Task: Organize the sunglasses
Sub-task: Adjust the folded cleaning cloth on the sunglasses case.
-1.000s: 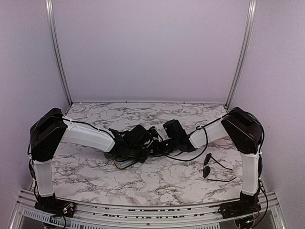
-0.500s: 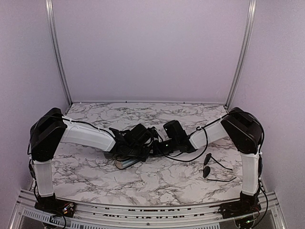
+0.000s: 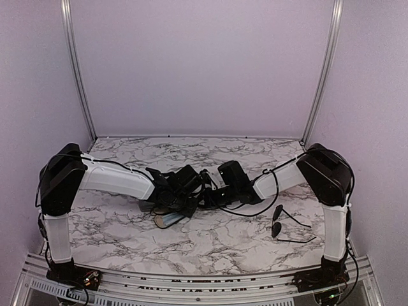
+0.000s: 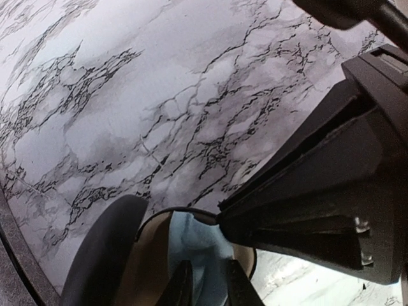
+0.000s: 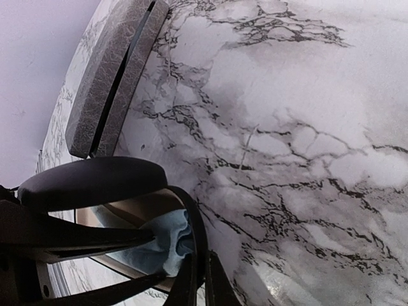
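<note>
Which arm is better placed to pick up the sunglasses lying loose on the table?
Right, probably: the sunglasses lie on its side, close to its base. The left gripper is at the open black case and would have to reach across.

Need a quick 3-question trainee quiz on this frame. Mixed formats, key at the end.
1. True or false: the black case is shut.
2. The sunglasses seen in the top view lie: A in the case; B on the table, right side; C on the table, left side.
3. Fill in: inside the case lies a ____ cloth.
Key: 1 false, it is open; 2 B; 3 blue.
</note>
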You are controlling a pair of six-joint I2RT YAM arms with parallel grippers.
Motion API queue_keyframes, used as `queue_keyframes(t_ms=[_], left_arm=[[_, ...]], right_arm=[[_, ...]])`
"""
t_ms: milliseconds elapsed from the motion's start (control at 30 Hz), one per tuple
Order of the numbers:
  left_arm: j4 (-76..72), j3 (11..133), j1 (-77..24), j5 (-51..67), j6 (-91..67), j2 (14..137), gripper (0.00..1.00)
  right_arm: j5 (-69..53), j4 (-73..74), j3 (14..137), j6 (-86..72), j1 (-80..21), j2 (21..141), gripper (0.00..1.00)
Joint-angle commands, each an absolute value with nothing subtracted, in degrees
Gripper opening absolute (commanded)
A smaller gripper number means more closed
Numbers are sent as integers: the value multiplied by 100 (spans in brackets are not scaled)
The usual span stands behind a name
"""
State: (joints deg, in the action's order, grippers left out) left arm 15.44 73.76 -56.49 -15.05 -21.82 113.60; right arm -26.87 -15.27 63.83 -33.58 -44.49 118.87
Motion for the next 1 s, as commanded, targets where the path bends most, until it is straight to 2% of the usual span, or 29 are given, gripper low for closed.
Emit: queue_keyframes(t_ms=[0, 167, 267, 400, 567, 700, 833, 967], left_arm=[[2119, 7262, -5640, -1703, -2343, 11018, 22], [2091, 7262, -5651, -1667, -2246, 10955, 31], [1932, 7362, -5639, -1704, -2161, 10903, 41], [1896, 7710, -5638, -1828, -2108, 10799, 43], [1903, 7556, -5657, -1546, -2178, 10368, 35], [1885, 6937, -5692, -1469, -2325, 10027, 28], [1881, 6320, -5822, -1376, -2565, 9636, 19], [1890, 5827, -6010, -1425, -3030, 9281, 17]], right_arm=[[-2561, -1184, 6509, -3222, -4509, 11669, 6], [-2540, -1145, 6539, -3217, -4509, 11655, 6], [-2524, -1147, 6523, -3221, -4524, 11654, 6], [-2514, -1106, 6572, -3210, -4535, 11643, 6], [-2443, -916, 6663, -3108, -4535, 11497, 7], [-2352, -730, 6724, -2991, -4535, 11324, 12], [-2379, -722, 6724, -2973, -4548, 11229, 13], [-2423, -748, 6710, -2975, -4599, 11348, 12]])
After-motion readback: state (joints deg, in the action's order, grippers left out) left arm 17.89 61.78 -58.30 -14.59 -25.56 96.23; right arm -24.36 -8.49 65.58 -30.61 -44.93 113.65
